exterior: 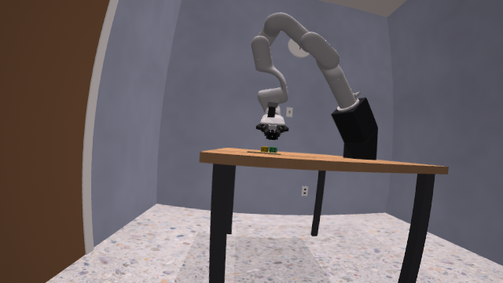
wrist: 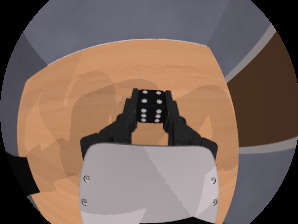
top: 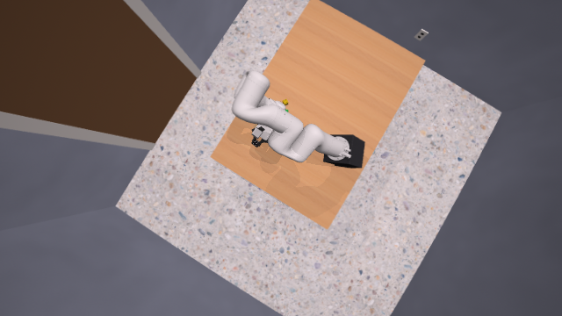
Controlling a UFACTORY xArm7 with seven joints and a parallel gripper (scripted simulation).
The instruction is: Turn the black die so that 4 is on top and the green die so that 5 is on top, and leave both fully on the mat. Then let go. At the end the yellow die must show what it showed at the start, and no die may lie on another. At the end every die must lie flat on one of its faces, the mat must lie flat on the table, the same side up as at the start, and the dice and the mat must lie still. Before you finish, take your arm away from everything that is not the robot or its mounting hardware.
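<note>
One gripper (top: pixel 255 142) (exterior: pixel 272 135) (wrist: pixel 151 98) is closed on the black die (wrist: pixel 151 106), clamped between its two fingers above the table (top: pixel 351 70) (exterior: pixel 322 162) (wrist: pixel 55 110). Two dice, yellow (top: pixel 285 102) (exterior: pixel 264 149) and green (top: pixel 286 111) (exterior: pixel 273 149), sit near each other below the gripper's height. Their top faces are too small to read.

Yellow die (top: pixel 285 102) (a tiny thing) beside the white arm (top: pixel 285 125).
</note>
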